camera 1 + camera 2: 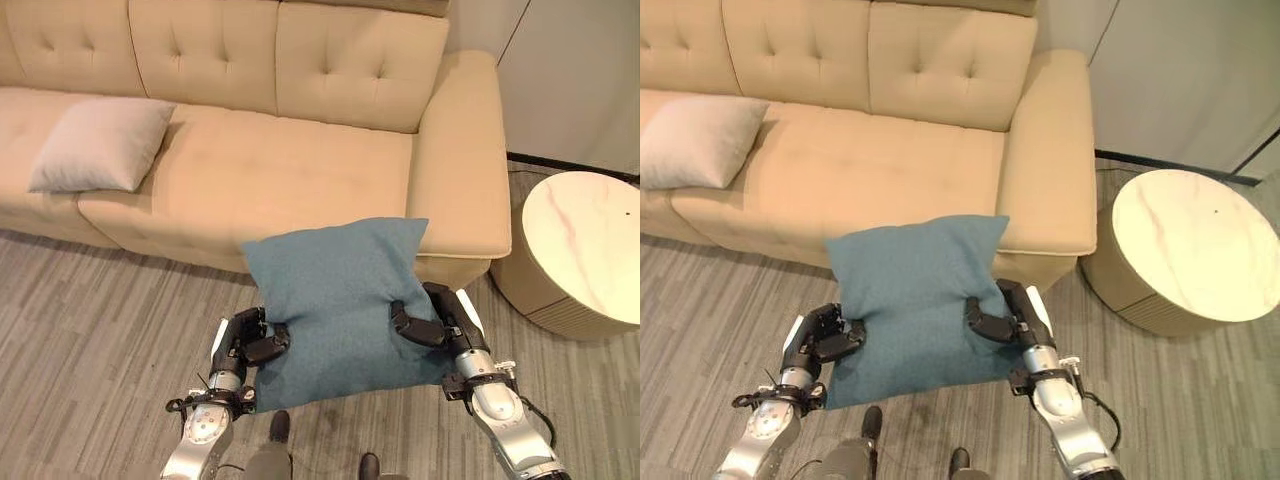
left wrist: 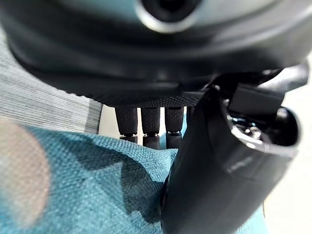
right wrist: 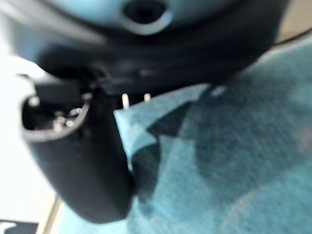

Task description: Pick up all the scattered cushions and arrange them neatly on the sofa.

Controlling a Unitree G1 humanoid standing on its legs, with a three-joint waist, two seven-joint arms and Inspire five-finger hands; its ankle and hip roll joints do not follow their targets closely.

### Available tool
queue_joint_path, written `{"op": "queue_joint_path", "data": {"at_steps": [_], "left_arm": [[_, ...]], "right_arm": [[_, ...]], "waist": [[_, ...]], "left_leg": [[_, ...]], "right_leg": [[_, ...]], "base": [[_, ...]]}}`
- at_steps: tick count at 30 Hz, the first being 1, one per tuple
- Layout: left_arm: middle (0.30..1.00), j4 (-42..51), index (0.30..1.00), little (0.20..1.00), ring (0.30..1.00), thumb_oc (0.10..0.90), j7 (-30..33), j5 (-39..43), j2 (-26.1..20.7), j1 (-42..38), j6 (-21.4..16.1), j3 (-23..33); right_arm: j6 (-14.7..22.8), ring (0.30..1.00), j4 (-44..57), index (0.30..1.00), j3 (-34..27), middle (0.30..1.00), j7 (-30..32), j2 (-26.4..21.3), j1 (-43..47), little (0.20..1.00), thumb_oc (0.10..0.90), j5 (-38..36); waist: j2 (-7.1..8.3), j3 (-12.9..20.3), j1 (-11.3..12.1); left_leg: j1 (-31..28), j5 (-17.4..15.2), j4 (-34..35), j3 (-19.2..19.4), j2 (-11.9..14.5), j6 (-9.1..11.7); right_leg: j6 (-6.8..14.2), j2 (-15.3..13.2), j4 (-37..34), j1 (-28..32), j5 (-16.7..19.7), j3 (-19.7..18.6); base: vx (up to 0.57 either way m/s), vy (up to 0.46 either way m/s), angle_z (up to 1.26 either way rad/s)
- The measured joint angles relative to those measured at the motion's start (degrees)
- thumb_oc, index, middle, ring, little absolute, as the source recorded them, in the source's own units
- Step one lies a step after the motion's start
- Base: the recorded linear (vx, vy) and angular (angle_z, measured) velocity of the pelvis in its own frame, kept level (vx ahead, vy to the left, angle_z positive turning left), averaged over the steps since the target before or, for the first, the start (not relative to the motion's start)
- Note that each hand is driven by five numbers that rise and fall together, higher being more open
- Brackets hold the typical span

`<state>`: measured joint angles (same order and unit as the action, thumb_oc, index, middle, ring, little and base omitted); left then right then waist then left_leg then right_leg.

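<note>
A teal cushion (image 1: 340, 300) hangs in front of the beige sofa (image 1: 280, 170), held between both hands above the floor, its top corner level with the seat's front edge. My left hand (image 1: 245, 345) pinches the cushion's left edge, thumb on top and fingers behind. My right hand (image 1: 435, 322) grips the right edge the same way. In the wrist views the teal cushion fabric (image 2: 87, 185) (image 3: 234, 161) lies under each thumb. A light grey cushion (image 1: 100, 145) rests on the left of the sofa seat.
A round pale side table (image 1: 585, 250) stands to the right of the sofa arm (image 1: 465, 160). Grey wood-pattern floor (image 1: 90, 320) lies in front of the sofa. The right half of the seat is bare.
</note>
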<state>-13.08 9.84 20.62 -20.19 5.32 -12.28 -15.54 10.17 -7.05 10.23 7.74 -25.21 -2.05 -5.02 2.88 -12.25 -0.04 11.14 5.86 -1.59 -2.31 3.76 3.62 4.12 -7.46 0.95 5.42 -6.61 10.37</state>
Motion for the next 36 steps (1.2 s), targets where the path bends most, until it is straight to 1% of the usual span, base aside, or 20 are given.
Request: {"op": "queue_joint_path", "data": {"at_steps": [1,5,9,10,11,14,17,19,20,22,24,25,26,27,28,30,32,34,35,36], "left_arm": [[0.300,-0.3,0.300,0.300,0.300,0.400,0.9,0.0,-0.3,-0.3,0.0,0.0],[0.300,-0.9,0.300,0.300,0.300,0.400,1.2,0.1,-2.2,-2.0,0.0,1.3],[0.300,-2.6,0.300,0.300,0.300,0.400,1.3,-0.4,-3.4,-2.5,0.0,4.3],[0.300,-2.9,0.300,0.300,0.300,0.400,1.3,-0.5,-3.0,-2.5,0.1,4.3],[0.300,-2.9,0.300,0.300,0.300,0.400,1.8,-0.6,-3.0,-2.5,0.0,4.9],[0.300,-3.4,0.300,0.300,0.300,0.400,2.3,-0.6,-1.9,-2.7,0.1,4.4],[0.300,-6.8,0.300,0.300,0.300,0.400,2.3,-0.8,-1.3,-3.0,0.3,4.3],[0.300,-7.0,0.300,0.300,0.300,0.400,2.5,-1.1,-0.4,-1.5,0.4,4.7],[0.300,-7.0,0.300,0.300,0.300,0.400,3.0,-1.1,-0.4,-1.4,0.4,5.0],[0.300,-7.1,0.300,0.300,0.300,0.400,3.5,-1.1,0.9,-1.0,0.4,4.3],[0.300,-7.0,0.300,0.300,0.300,0.400,3.4,-1.0,2.5,0.6,0.3,4.8],[0.300,-6.8,0.300,0.300,0.300,0.400,3.3,-0.5,3.2,1.1,0.3,4.2],[0.300,-6.3,0.300,0.300,0.300,0.400,3.4,-0.4,3.2,1.8,0.3,4.2],[0.300,-6.1,0.300,0.300,0.300,0.400,3.4,-0.2,2.5,2.2,0.2,4.4],[0.300,-6.1,0.300,0.300,0.300,0.400,3.4,-0.2,2.0,2.2,0.2,4.5],[0.300,-6.1,0.300,0.300,0.300,0.400,3.3,-0.1,1.5,2.3,0.3,4.5],[0.300,-5.8,0.300,0.300,0.300,0.400,3.3,-0.1,1.6,2.8,0.3,4.2],[0.300,-5.8,0.300,0.300,0.300,0.400,3.2,-0.3,1.4,3.2,0.3,3.8],[0.300,-5.6,0.300,0.300,0.300,0.400,3.3,-0.5,1.3,3.7,0.2,4.0],[0.300,-5.5,0.300,0.300,0.300,0.400,3.3,-0.6,1.4,2.6,0.2,3.9]], "right_arm": [[-0.2,0.300,0.0,0.300,0.1,0.300,0.1,1.9,0.0,0.300,0.400,0.0],[-0.4,0.300,0.0,0.300,1.0,0.300,-0.5,3.7,0.8,0.300,0.400,0.0],[-0.9,0.300,0.0,0.300,3.0,0.300,-1.2,6.6,0.4,0.300,0.400,-0.1],[-0.9,0.300,0.1,0.300,3.4,0.300,-1.4,6.6,-0.3,0.300,0.400,-0.1],[-0.8,0.300,0.1,0.300,4.1,0.300,-1.5,6.4,-0.5,0.300,0.400,-0.3],[-0.9,0.300,0.1,0.300,4.7,0.300,-2.2,5.0,-0.8,0.300,0.400,-0.9],[-1.3,0.300,0.1,0.300,5.9,0.300,-2.7,3.5,-0.7,0.300,0.400,-0.6],[-1.5,0.300,0.1,0.300,7.7,0.300,-2.7,1.8,1.1,0.300,0.400,0.3],[-1.6,0.300,0.1,0.300,8.6,0.300,-2.8,0.5,2.6,0.300,0.400,1.0],[-2.1,0.300,0.0,0.300,9.2,0.300,-2.9,-1.2,3.9,0.300,0.400,1.6],[-2.3,0.300,-0.1,0.300,9.1,0.300,-3.2,-1.7,4.3,0.300,0.400,2.0],[-2.2,0.300,0.0,0.300,9.0,0.300,-3.7,-2.6,4.5,0.300,0.400,2.0],[-2.1,0.300,0.2,0.300,8.9,0.300,-4.0,-3.2,4.8,0.300,0.400,2.0],[-2.1,0.300,0.1,0.300,9.5,0.300,-4.1,-3.2,5.9,0.300,0.400,2.0],[-2.1,0.300,0.3,0.300,9.7,0.300,-4.1,-3.1,6.1,0.300,0.400,2.0],[-2.1,0.300,0.5,0.300,9.5,0.300,-4.2,-2.4,6.0,0.300,0.400,2.0],[-2.1,0.300,0.6,0.300,9.6,0.300,-4.4,-2.9,5.6,0.300,0.400,2.0],[-2.1,0.300,0.6,0.300,9.6,0.300,-4.4,-3.1,4.7,0.300,0.400,2.0],[-2.0,0.300,0.5,0.300,10.0,0.300,-4.3,-3.0,4.2,0.300,0.400,2.0],[-1.9,0.300,0.5,0.300,9.3,0.300,-4.3,-3.1,4.7,0.300,0.400,2.0]], "waist": [[1.38,0.6,-0.8],[1.63,0.8,-0.5],[0.95,0.5,-0.4],[0.89,0.5,-1.0],[0.40,0.3,-0.9],[-0.13,0.1,-2.2],[-0.13,0.2,-2.4],[-0.10,0.3,-2.2],[-0.20,0.4,-2.5],[-1.50,1.5,-2.5],[-0.44,2.3,-1.4],[-0.54,2.5,-0.4],[-1.04,3.0,0.8],[-0.17,2.8,2.9],[0.48,2.9,2.9],[2.08,2.1,2.2],[3.15,1.7,2.1],[3.79,2.3,2.5],[5.24,4.7,2.8],[5.94,4.9,2.8]], "left_leg": [[-0.6,0.7,1.5,0.2,-2.4,-1.5],[-1.9,-0.1,1.8,2.5,-5.9,-5.0],[-6.2,-2.8,2.1,5.1,-7.9,-8.6],[-7.2,-4.0,2.3,4.7,-8.2,-9.5],[-7.5,-3.9,2.1,4.0,-7.9,-9.3],[-8.0,-4.5,3.1,2.1,-8.4,-8.6],[-10.8,-5.6,4.4,1.7,-9.3,-7.6],[-14.5,-8.9,4.5,1.5,-9.9,-7.2],[-16.5,-10.3,4.6,0.3,-9.9,-6.9],[-20.7,-13.2,4.1,-1.9,-7.5,-3.1],[-13.8,-14.5,-16.4,0.9,-7.6,0.1],[-1.9,-8.6,-41.6,3.2,-5.7,2.1],[4.7,-4.8,-53.4,4.6,-3.2,1.1],[11.2,-6.7,-58.2,4.7,-1.9,-2.0],[13.8,-7.3,-57.7,4.8,-2.0,-2.8],[17.4,-8.1,-46.6,5.8,-2.9,-3.9],[15.7,-7.1,-29.8,6.0,-5.4,-3.6],[14.8,-5.2,-23.4,6.0,-6.7,-5.1],[10.5,-3.8,-11.8,-1.1,-9.3,-4.0],[10.2,-2.6,-8.4,-5.6,-11.2,-4.2]], "right_leg": [[2.3,-2.3,0.5,-0.6,1.3,0.2],[4.1,-5.8,4.6,-3.9,1.8,-3.1],[5.5,-8.9,24.6,-12.0,3.1,-5.7],[6.0,-8.7,30.1,-14.8,1.8,-6.6],[5.0,-5.7,31.7,-18.5,-0.9,-8.3],[3.1,-0.3,20.9,-22.8,-1.9,-5.4],[1.1,1.4,8.5,-26.7,6.3,3.1],[0.7,1.3,2.4,-26.9,11.0,8.9],[-0.4,1.7,0.4,-26.3,13.2,9.8],[-6.2,4.3,1.7,-23.2,16.3,6.6],[-9.7,4.6,4.2,-20.2,12.7,6.1],[-12.7,5.7,4.0,-17.6,10.4,5.5],[-12.9,7.2,3.9,-16.7,9.2,4.9],[-13.7,8.9,4.2,-14.3,7.6,3.2],[-14.0,9.1,4.1,-13.4,6.4,3.0],[-12.0,9.4,2.5,-8.1,4.9,1.5],[-8.8,9.3,1.5,-2.9,3.0,-0.2],[-6.6,9.5,0.0,0.7,1.7,-0.9],[-6.0,9.1,-1.9,1.3,1.2,-5.9],[-5.9,8.7,-3.6,1.8,0.9,-10.9]], "base": [[0.11,0.335,-0.02],[0.12,0.302,-0.23],[0.21,0.250,-0.32],[0.33,0.154,-0.06],[0.37,0.033,0.14],[0.43,-0.024,0.22],[0.34,-0.126,0.20],[0.44,-0.189,0.10],[0.68,-0.299,0.51],[0.61,-0.348,0.64],[0.37,-0.352,0.32],[0.26,-0.242,0.01],[0.29,-0.189,-0.48],[0.33,-0.136,-0.65],[0.35,-0.055,-0.55],[0.31,0.009,-0.19],[0.38,0.079,-0.56],[0.50,0.099,-0.79],[0.40,0.078,-0.74],[0.36,0.086,-0.62]]}}
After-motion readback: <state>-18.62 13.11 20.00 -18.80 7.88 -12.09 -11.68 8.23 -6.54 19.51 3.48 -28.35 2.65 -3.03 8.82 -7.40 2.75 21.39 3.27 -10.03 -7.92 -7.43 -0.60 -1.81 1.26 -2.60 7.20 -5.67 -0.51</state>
